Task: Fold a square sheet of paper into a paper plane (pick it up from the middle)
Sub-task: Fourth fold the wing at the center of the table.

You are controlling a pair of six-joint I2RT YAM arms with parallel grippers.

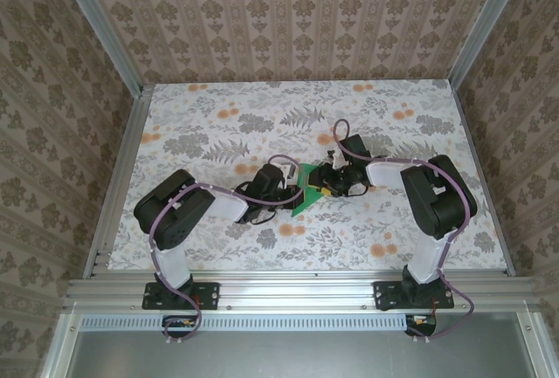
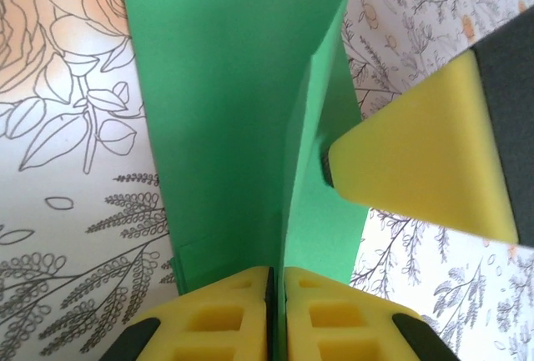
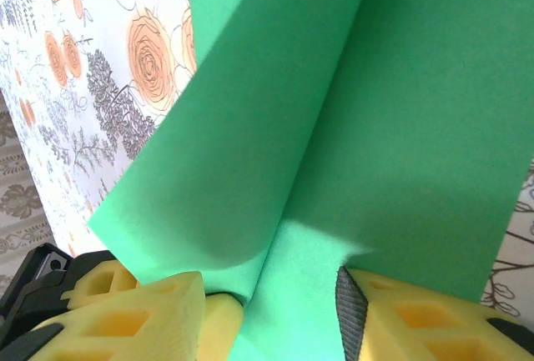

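The square sheet of paper (image 1: 307, 195) is bright green and lies partly folded at the middle of the table, between the two arms. In the left wrist view one flap of the paper (image 2: 225, 111) stands up along a crease. My left gripper (image 2: 277, 315) is shut on the lower edge of that flap, which is pinched between its yellow pads. My right gripper (image 3: 275, 328) is partly open, with the curved paper (image 3: 375, 111) running through the gap. One right fingertip (image 2: 409, 161) touches the flap's right side. From above, the left gripper (image 1: 293, 189) and right gripper (image 1: 324, 188) meet over the sheet.
A floral cloth covers the table (image 1: 218, 134). Aluminium rails run along its left edge (image 1: 118, 177), right edge (image 1: 480, 177) and near edge (image 1: 288, 286). Patterned walls close off the back and both sides. The arm bases (image 1: 179, 295) (image 1: 410, 295) stand at the near edge.
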